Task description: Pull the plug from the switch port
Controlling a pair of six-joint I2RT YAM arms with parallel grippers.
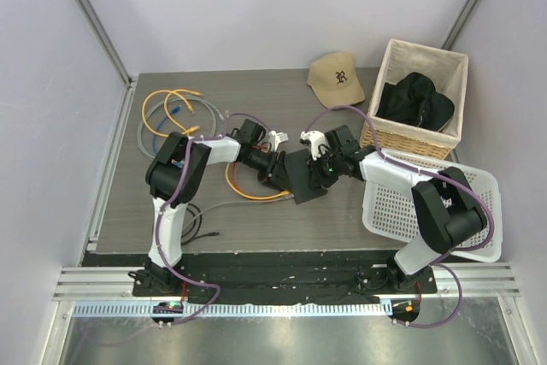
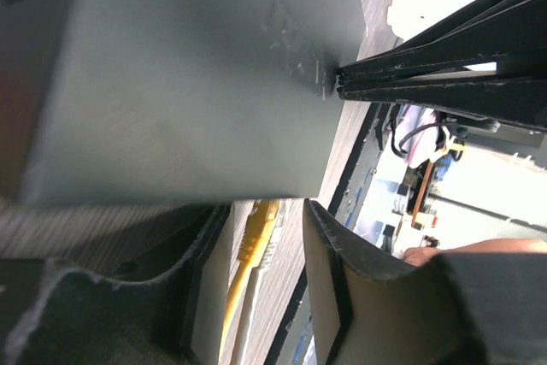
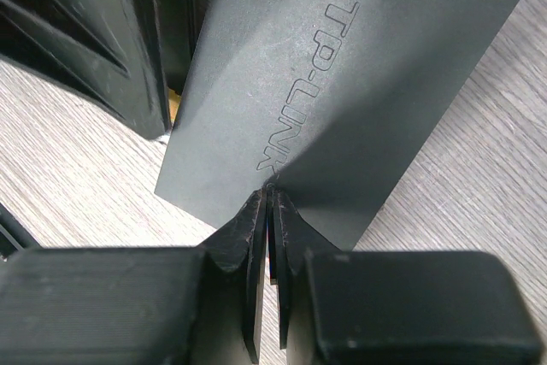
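Near the middle of the table (image 1: 256,91), between the two wrists, the black TP-LINK switch (image 3: 342,83) is found lying flat. Its top face is pressed by the right gripper (image 3: 269,196), whose fingers are pressed almost together on that face, so the box is judged to be braced. At its left side a yellow network plug (image 2: 255,232) is seen. Whether it is fully seated cannot be told, since the port is hidden by the housing. The plug is straddled by the left gripper (image 2: 267,215). Its fingers (image 2: 329,271) are held apart, with a gap visible beside the plug, so no grip is made yet.

The step in hand is judged to be the grasp on the plug. Next, the left fingers would need to be closed squarely on the plug body, any latch tab pressed down, and the plug drawn straight leftward along the port's line while the switch is kept pinned.

From the plug, a yellow-orange cable (image 1: 248,195) is trailed toward the near left, and more loose cables (image 1: 171,113) are coiled at the far left. A tan cap (image 1: 336,79) is laid at the far side. Just right of it a wicker basket (image 1: 389,138) is placed, and a black garment (image 1: 416,100) is held in it. Nearer, a white perforated basket (image 1: 479,185) is crossed by the right arm.
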